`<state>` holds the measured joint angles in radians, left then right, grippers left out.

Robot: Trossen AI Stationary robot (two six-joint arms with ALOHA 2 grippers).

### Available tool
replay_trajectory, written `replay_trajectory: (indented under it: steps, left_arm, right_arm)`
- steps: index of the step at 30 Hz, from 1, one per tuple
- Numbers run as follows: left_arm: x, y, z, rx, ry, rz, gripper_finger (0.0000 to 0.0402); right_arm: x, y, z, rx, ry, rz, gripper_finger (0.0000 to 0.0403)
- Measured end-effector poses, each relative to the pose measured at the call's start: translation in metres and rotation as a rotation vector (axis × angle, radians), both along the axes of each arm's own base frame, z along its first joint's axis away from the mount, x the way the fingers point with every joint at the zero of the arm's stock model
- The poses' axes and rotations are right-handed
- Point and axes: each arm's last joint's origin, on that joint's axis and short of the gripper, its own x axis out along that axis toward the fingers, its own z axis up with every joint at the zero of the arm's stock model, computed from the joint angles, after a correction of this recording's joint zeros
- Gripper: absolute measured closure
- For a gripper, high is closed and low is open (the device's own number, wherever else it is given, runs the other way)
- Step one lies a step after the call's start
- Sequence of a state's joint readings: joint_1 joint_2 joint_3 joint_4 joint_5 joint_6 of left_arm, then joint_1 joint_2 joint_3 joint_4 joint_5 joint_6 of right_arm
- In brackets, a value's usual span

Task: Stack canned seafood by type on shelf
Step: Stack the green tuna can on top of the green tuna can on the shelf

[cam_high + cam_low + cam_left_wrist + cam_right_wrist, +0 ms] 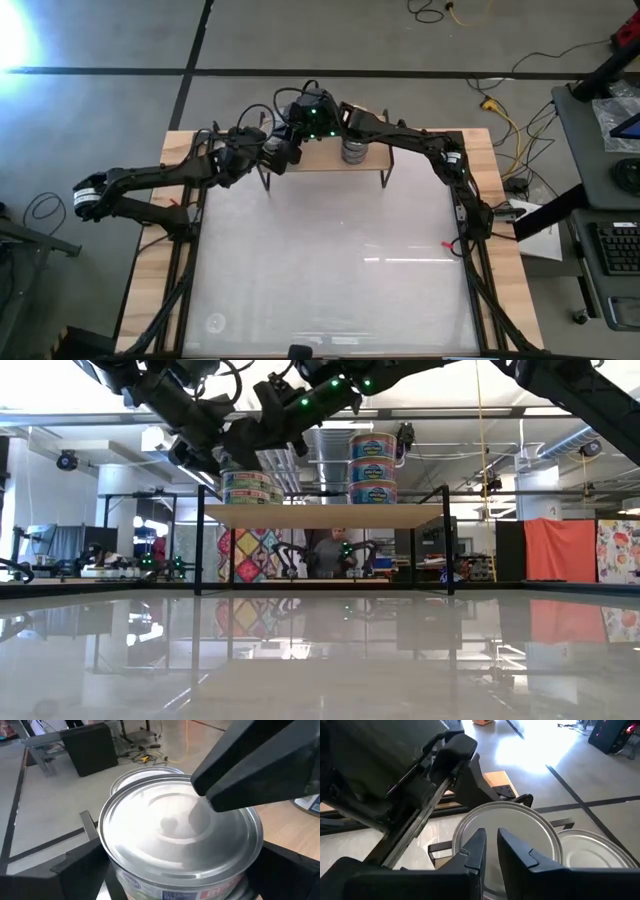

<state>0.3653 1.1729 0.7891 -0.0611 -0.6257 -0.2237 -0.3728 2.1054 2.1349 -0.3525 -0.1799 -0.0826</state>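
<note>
Silver-topped can sits on the shelf between the left gripper's wide-open jaws, ungripped; the right gripper, jaws closed and empty, presses just above its lid.

shelf (three can stacks)

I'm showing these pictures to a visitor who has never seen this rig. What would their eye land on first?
Probably both dark arms converging over the shelf at the table's far edge. The left gripper sits wide around a silver-topped can on a shorter stack, while the right gripper, shut, hovers just above that same can. Beside it stands a taller stack of three cans.
</note>
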Motion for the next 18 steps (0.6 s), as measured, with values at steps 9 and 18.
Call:
replay_trajectory:
  steps: [9, 18]
  left_arm:
    - [-0.0066, -0.0031, 0.0049, -0.032, -0.042, 0.001, 0.0001]
    - [0.0009, -0.0017, 0.0024, -0.047, -0.07, -0.05, 0.0001]
  right_arm:
    - [0.0013, 0.0001, -0.0058, 0.006, 0.022, 0.003, 0.0365]
    - [0.001, 0.0007, -0.0079, 0.018, 0.033, 0.004, 0.0365]
